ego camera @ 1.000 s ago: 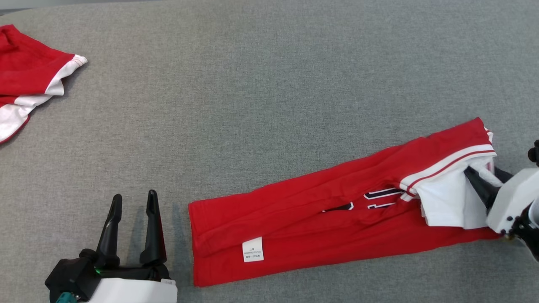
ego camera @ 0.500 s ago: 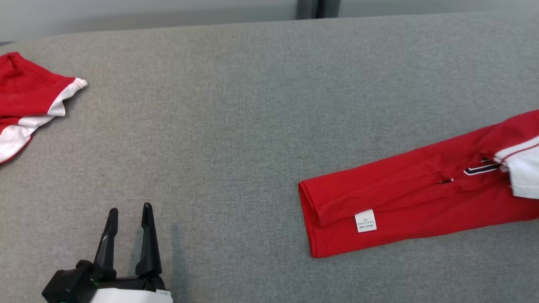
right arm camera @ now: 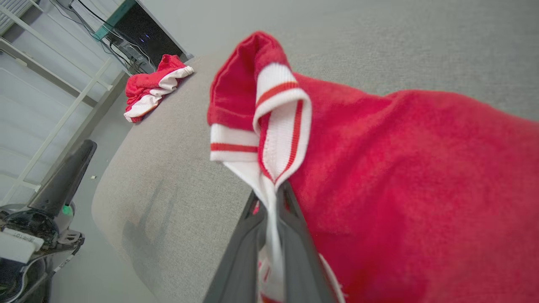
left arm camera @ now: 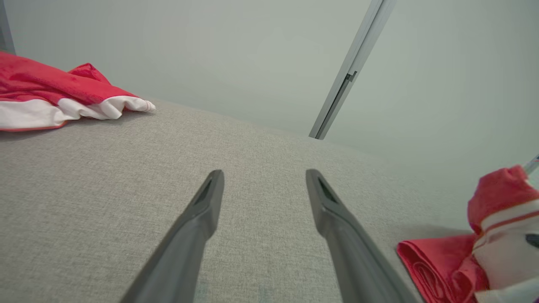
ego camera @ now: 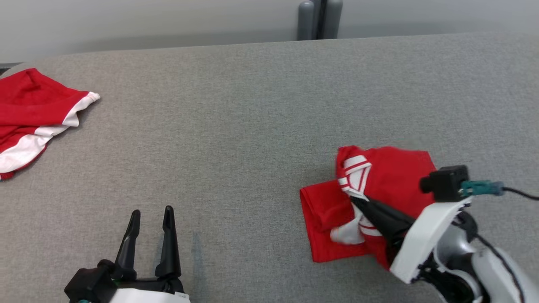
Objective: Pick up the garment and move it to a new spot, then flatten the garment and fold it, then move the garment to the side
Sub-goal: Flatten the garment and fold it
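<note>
Drags garment (ego camera: 396,176) by its striped white cuff (ego camera: 353,174) back over its red body, doubling a shape stretched long a second ago. Keeps right gripper (ego camera: 355,200) pinched tight on that cuff, above right half of table (ego camera: 252,126). Holds left gripper (ego camera: 151,212) spread wide, empty, over table's near left edge. Leaves garment heaped on table's near right part.

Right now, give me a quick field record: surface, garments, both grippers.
surface: grey fabric table
task garment: red garment, white striped trim, one end raised over the part lying on the table
right gripper: shut on the red garment's white trim
left gripper: open, empty, above bare table
other item: second red-and-white garment, bunched at the table's far left
</note>
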